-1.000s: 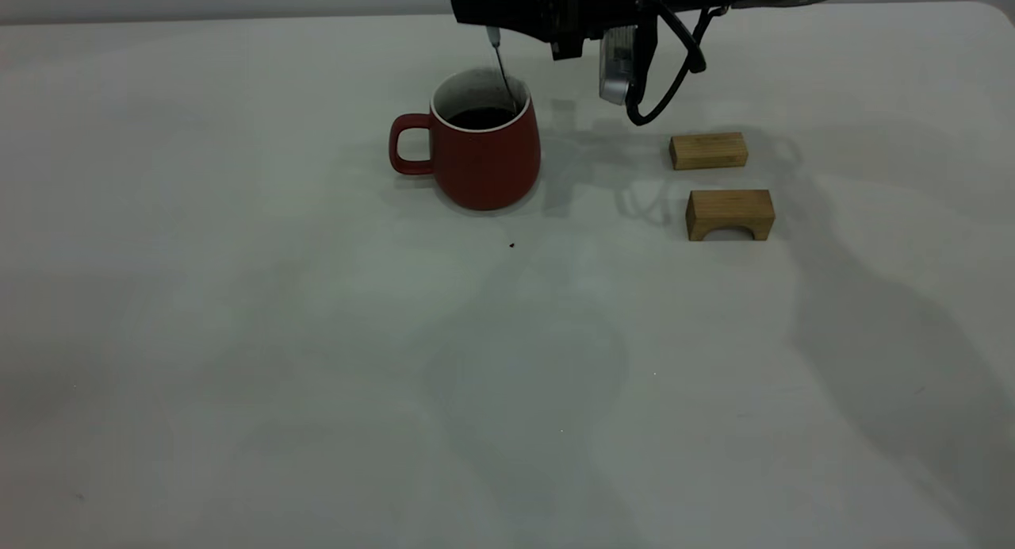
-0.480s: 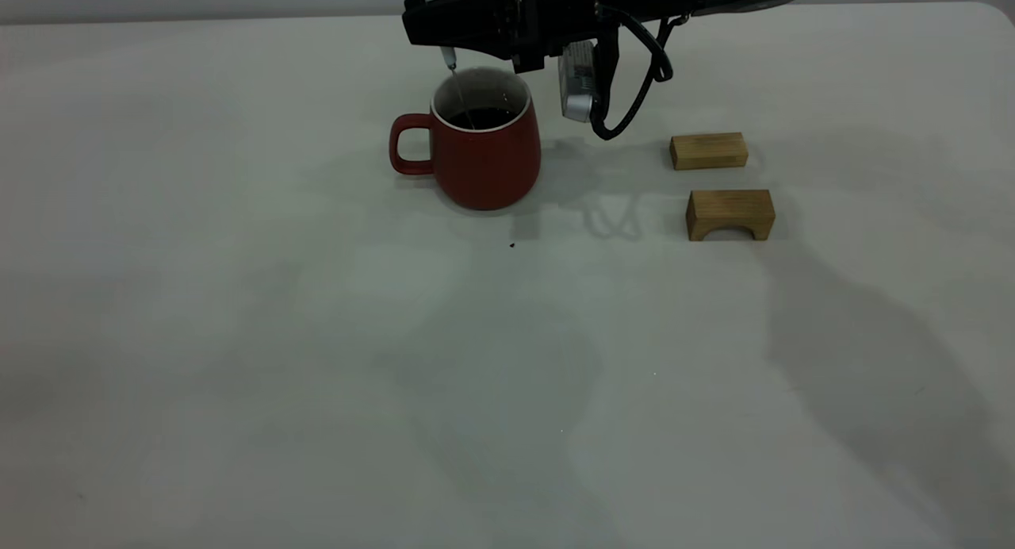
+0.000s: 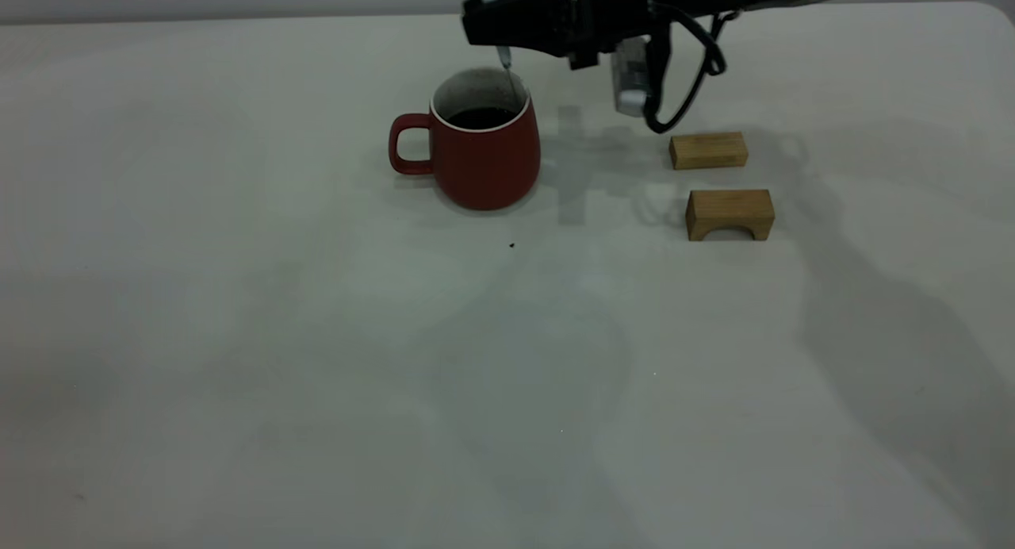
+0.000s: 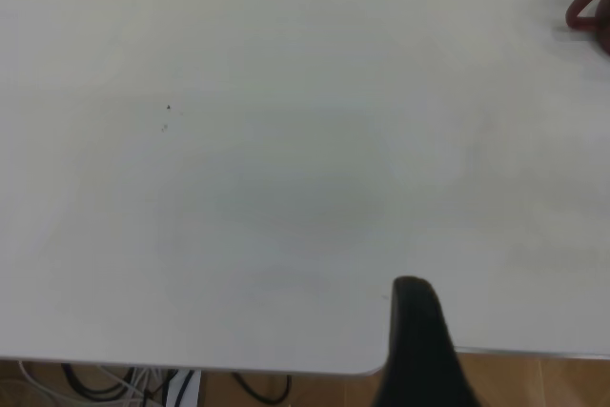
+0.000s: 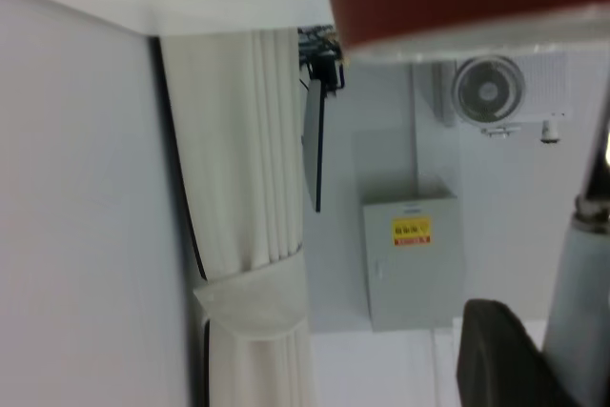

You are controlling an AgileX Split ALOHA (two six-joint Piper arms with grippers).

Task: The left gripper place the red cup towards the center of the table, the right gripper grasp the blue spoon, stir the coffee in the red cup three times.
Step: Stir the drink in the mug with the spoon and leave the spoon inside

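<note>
The cup [image 3: 485,154] is already placed, and just below the right gripper [image 3: 501,27] the held spoon [image 3: 507,71] is being dipped in the coffee [image 3: 481,118], so stirring is under way.

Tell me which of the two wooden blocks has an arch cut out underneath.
The nearer wooden block, closer to the camera; the farther block behind it is a plain bar.

The mug [image 3: 485,156] is dark red with a white rim and a pale speckled inside; the coffee [image 3: 481,118] is near black. The tabletop [image 3: 317,335] is off-white. Two blocks [image 3: 708,151] [image 3: 729,214] are tan wood. The right claw [image 3: 507,25] is black.
</note>
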